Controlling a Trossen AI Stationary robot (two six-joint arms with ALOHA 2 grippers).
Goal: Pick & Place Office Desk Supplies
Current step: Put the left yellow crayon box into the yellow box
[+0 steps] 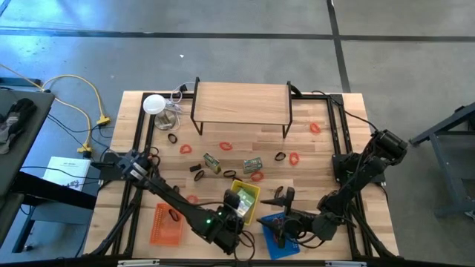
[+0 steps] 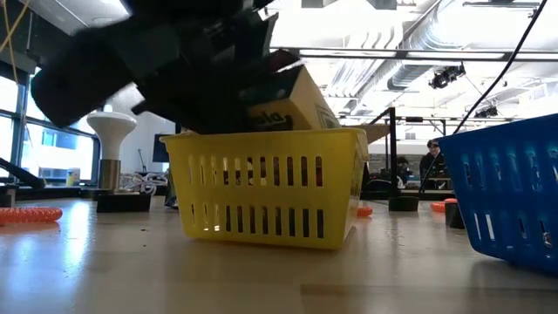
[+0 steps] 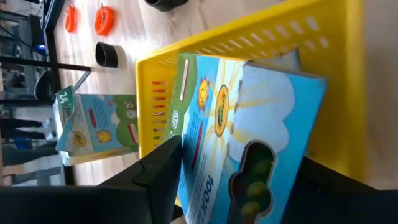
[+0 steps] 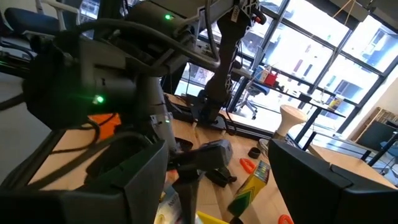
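My left gripper (image 1: 231, 211) is over the yellow basket (image 1: 249, 194) and is shut on a blue, green and yellow crayon box (image 3: 249, 124). In the low view the box (image 2: 292, 100) sticks up tilted out of the basket (image 2: 270, 192). My right gripper (image 1: 284, 197) is open and empty well above the blue basket (image 1: 276, 239), to the right of the yellow one. Red rubber-band loops (image 1: 225, 146), black ring pieces (image 1: 280, 156) and small green packets (image 1: 253, 165) lie on the table. One packet (image 3: 93, 124) lies beside the basket. My left gripper pinches the crayon box between its two fingers, one on each long side (image 3: 186, 163), near the end closest to the wrist. The fingers come slanting down from above. The box is tilted, its lower end inside the yellow basket; whether it touches the basket floor is hidden.
A wooden riser shelf (image 1: 241, 104) stands at the far middle, with a white round disc (image 1: 154, 104) and clear wiring to its left. An orange basket (image 1: 167, 224) sits at the near left. The two arms are close together at the near edge.
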